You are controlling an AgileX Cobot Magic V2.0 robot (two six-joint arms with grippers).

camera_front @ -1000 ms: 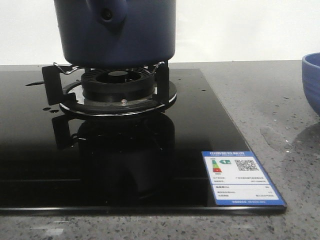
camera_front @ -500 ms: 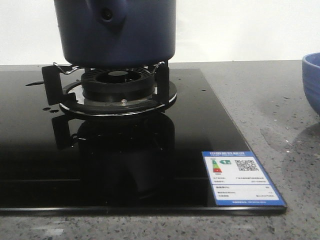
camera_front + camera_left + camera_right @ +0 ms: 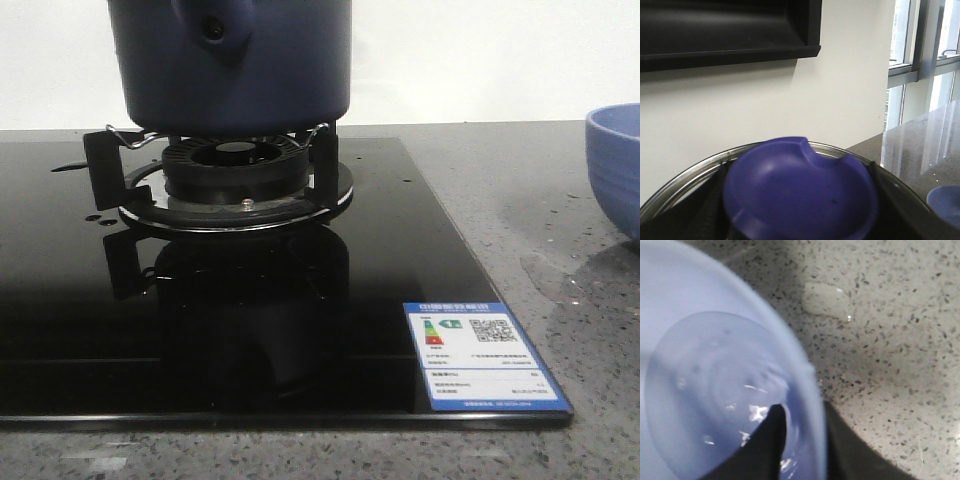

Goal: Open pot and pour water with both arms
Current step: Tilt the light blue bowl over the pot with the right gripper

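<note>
Bowl (image 3: 617, 165) just slid in toward the pot (image 3: 232, 62), pinched at the rim by the right tool (image 3: 802, 440); left tool's holding the lid (image 3: 800, 192). Pouring's next.

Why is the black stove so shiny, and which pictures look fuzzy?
Front view: the glass cooktop mirrors the burner and the pot. Left wrist view: the purple lid is soft, windows glare. Right wrist view: the bowl rim smears.
</note>
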